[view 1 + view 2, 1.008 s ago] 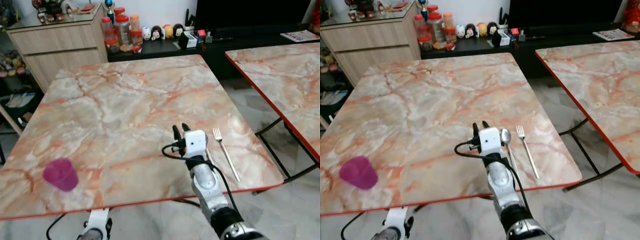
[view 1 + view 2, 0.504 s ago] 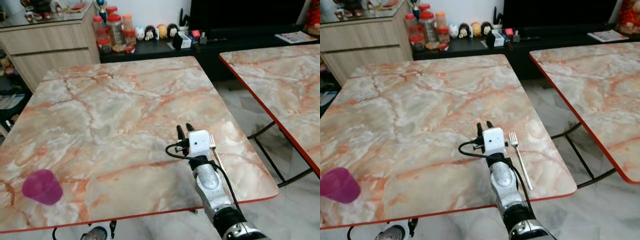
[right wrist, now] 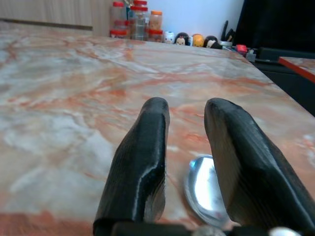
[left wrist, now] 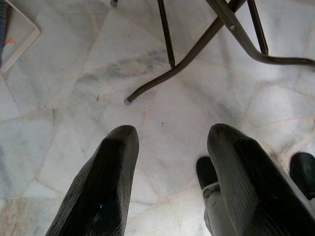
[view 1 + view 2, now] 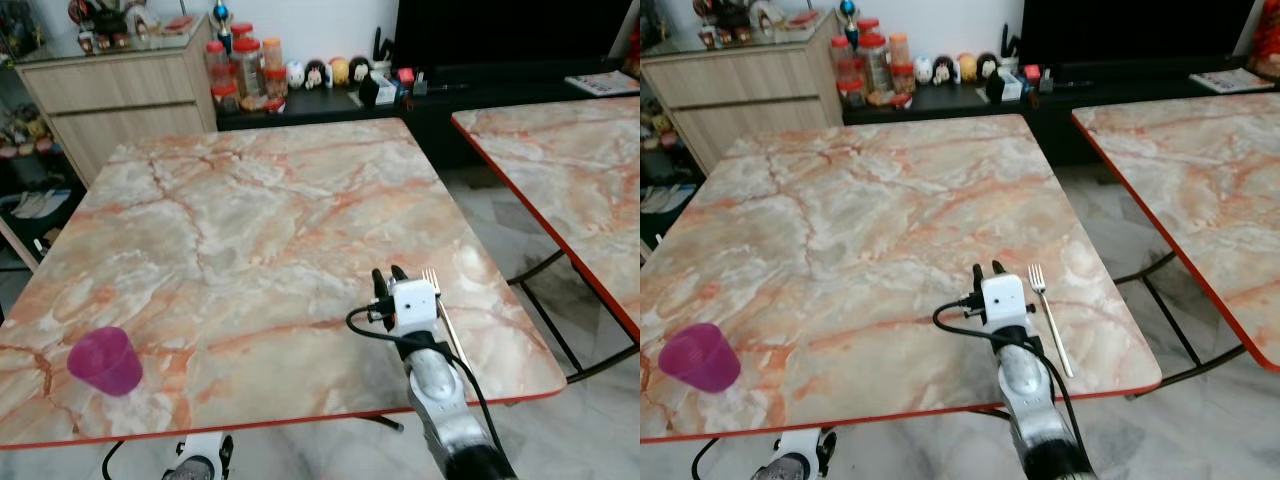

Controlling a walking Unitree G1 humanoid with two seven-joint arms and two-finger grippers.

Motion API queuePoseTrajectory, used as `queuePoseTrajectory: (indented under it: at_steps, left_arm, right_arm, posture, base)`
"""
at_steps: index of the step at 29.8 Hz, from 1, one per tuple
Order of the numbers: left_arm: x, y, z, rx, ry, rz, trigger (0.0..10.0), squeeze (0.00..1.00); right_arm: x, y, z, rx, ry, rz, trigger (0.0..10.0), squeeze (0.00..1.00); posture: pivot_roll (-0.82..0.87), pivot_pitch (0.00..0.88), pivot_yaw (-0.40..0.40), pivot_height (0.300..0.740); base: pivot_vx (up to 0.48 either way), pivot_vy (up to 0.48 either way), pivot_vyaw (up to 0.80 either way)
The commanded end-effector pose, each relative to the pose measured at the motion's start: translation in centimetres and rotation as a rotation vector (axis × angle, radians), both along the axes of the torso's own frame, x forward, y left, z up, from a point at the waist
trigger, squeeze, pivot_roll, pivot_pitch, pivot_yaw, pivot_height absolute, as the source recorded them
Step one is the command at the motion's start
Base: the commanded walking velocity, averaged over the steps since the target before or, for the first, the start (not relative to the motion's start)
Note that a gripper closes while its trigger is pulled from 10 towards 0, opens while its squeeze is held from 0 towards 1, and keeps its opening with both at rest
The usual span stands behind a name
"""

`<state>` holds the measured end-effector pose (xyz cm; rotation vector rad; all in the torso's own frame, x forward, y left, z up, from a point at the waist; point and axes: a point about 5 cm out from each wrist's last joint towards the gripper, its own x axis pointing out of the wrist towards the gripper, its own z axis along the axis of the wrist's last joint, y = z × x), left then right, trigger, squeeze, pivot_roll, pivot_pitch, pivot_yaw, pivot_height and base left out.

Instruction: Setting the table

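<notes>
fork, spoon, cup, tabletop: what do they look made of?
Fork: likely stainless steel, thin, silvery, bright highlights.
Spoon, just under the right tool: polished metal, its bowl mirrors the light.
Cup: probably plastic, uniform magenta, slightly translucent, matte.
Tabletop: marble-look with orange veins, glossy; the thin red edge suggests a printed laminate rather than stone, though I can't be sure.

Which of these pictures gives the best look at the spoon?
The right wrist view: the spoon lies on the table close below the right end effector, its shiny bowl plain to see. In the head views the end effector's white body covers it, beside the fork.
</notes>
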<state>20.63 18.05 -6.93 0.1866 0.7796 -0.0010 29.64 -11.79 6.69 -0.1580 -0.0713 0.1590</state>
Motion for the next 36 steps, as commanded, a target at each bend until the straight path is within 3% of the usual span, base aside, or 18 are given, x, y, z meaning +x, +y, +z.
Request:
queuePoseTrajectory:
  at_steps: [1, 14, 15, 17, 20, 22, 26, 36]
  left_arm:
    - [-0.1, 0.2, 0.0, 0.002, 0.007, 0.003, 10.0, 0.00]
    - [-0.2, 0.3, -0.1, 0.001, 0.011, -0.008, 10.0, 0.00]
    - [-0.3, 0.3, -0.1, 0.002, 0.011, -0.010, 10.0, 0.00]
    - [-0.3, 0.2, -0.1, 0.001, 0.014, -0.015, 10.0, 0.00]
    - [-0.3, 0.2, -0.2, 0.000, 0.015, -0.018, 10.0, 0.00]
    - [-0.3, 0.2, -0.1, -0.002, 0.014, -0.019, 10.0, 0.00]
    - [-0.3, 0.1, -0.2, -0.003, 0.016, -0.018, 10.0, 0.00]
    - [-0.4, 0.2, -0.2, -0.005, 0.016, -0.014, 10.0, 0.00]
  right_arm:
    - [-0.2, 0.0, 0.8, -0.003, -0.006, 0.019, 10.0, 1.00]
    - [-2.5, -2.0, 1.5, -0.033, 0.067, -0.008, 10.0, 1.00]
    - [-2.5, -2.2, 1.2, -0.034, 0.093, -0.027, 10.0, 0.00]
    - [-2.4, -2.9, 0.5, -0.026, 0.185, -0.085, 10.0, 0.00]
    - [-2.1, -3.1, -0.1, -0.044, 0.234, -0.111, 10.0, 0.00]
    - [-1.6, -3.1, 0.2, -0.001, 0.238, -0.125, 10.0, 0.00]
    - [-0.8, -3.2, 0.4, -0.009, 0.251, -0.144, 10.0, 0.00]
    - [-0.6, -1.9, 0.7, 0.025, 0.274, -0.095, 10.0, 0.00]
  posture:
    - [-0.02, 0.028, 0.047, 0.740]
    - [-0.03, 0.037, 0.052, 0.740]
    - [-0.03, 0.039, 0.054, 0.740]
    - [-0.03, 0.041, 0.055, 0.740]
    - [-0.03, 0.040, 0.057, 0.740]
    - [-0.03, 0.041, 0.058, 0.740]
    - [-0.02, 0.038, 0.056, 0.740]
    - [-0.02, 0.042, 0.053, 0.740]
  base:
    - [0.000, 0.000, 0.00]
    - [0.000, 0.000, 0.00]
    - [0.000, 0.000, 0.00]
    - [0.000, 0.000, 0.00]
    - [0.000, 0.000, 0.00]
    - [0.000, 0.000, 0.00]
    - [0.000, 0.000, 0.00]
    - [0.000, 0.000, 0.00]
